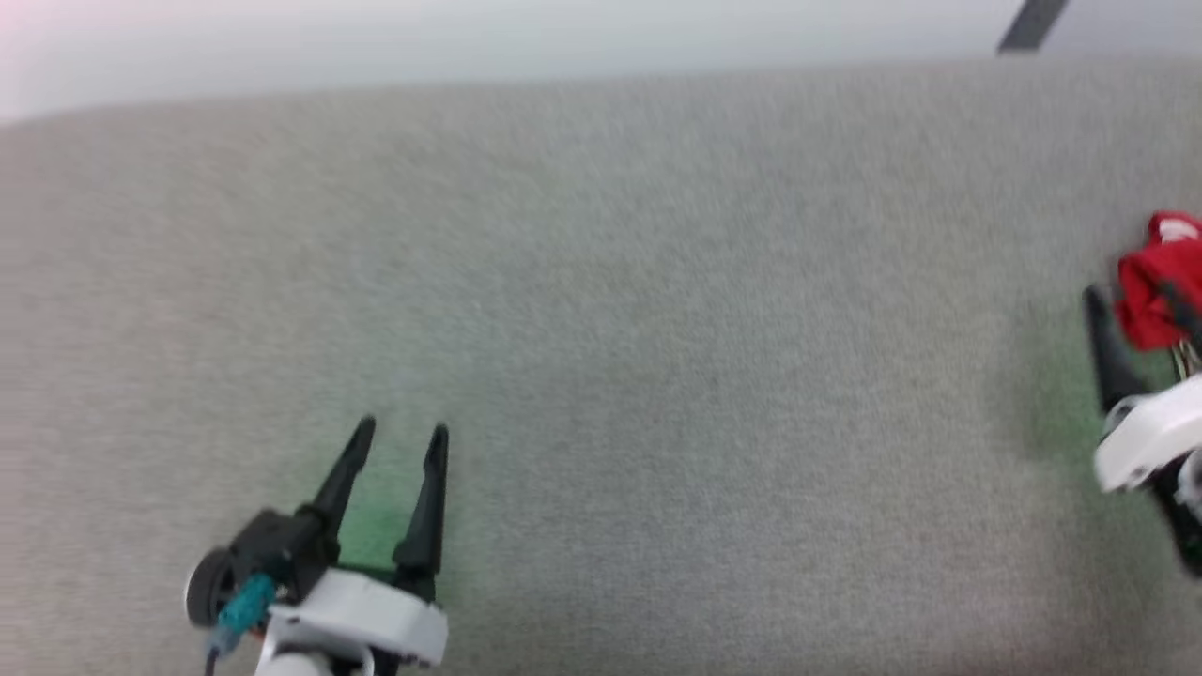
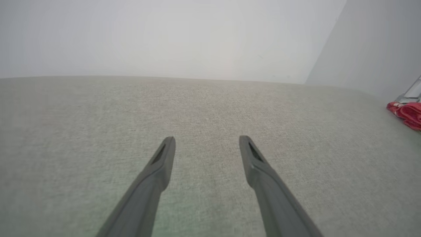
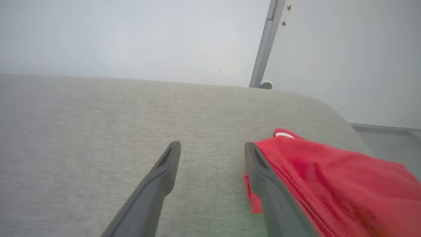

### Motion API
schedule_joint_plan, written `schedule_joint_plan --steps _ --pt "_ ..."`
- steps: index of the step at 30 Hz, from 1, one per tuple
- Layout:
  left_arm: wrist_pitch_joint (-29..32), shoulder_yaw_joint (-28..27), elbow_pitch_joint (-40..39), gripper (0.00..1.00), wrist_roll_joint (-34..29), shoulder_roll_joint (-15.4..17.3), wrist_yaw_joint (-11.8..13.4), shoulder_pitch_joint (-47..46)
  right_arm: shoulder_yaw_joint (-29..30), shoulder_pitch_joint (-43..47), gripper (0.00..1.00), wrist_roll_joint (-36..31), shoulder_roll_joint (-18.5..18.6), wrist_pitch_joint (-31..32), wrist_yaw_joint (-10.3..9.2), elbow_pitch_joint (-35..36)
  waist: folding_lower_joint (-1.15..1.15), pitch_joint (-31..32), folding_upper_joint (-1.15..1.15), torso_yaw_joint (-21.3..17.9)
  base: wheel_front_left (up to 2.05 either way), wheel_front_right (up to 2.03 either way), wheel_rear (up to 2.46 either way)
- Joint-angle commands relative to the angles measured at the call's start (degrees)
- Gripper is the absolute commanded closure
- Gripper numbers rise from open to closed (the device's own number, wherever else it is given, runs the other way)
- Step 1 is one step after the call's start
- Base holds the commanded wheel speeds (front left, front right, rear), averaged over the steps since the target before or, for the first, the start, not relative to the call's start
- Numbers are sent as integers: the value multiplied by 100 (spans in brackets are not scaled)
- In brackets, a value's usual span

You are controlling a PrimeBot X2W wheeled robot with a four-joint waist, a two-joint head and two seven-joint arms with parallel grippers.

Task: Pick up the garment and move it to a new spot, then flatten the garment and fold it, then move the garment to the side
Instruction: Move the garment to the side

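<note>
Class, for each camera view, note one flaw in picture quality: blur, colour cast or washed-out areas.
Head view: whole frame smeared by motion blur, green cast on the grey surface around the left hand. Left wrist view: weave crisp, wall washed out pale. Right wrist view: the garment against the right hand is soft and smeared.

left arm (image 1: 357, 620), jaws apart; right arm (image 1: 1150, 437), jaws apart
</note>
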State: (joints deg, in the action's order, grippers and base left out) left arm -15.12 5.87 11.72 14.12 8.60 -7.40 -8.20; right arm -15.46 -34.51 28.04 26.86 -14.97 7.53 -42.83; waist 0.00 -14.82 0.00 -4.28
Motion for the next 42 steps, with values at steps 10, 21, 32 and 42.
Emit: schedule_joint_plan --steps 10,21,32,42 --pt "1 -320 -127 0 165 -18 -9 780 850 1699 0 -791 -866 -26 -9 1458 0 1409 0 661 0 0 0" --pt "1 -695 -520 0 269 -71 -9 1498 1192 2681 0 -1199 -1188 -26 -9 2349 0 1773 0 748 0 0 0" --pt "1 -766 -921 0 200 -80 -9 1910 1637 3407 0 -1323 -1374 -26 -9 3000 0 1846 0 875 0 0 0" --pt "1 -776 -994 0 166 -120 -9 1922 1758 3602 0 -1362 -1559 58 -9 3248 0 1855 0 842 0 0 0"
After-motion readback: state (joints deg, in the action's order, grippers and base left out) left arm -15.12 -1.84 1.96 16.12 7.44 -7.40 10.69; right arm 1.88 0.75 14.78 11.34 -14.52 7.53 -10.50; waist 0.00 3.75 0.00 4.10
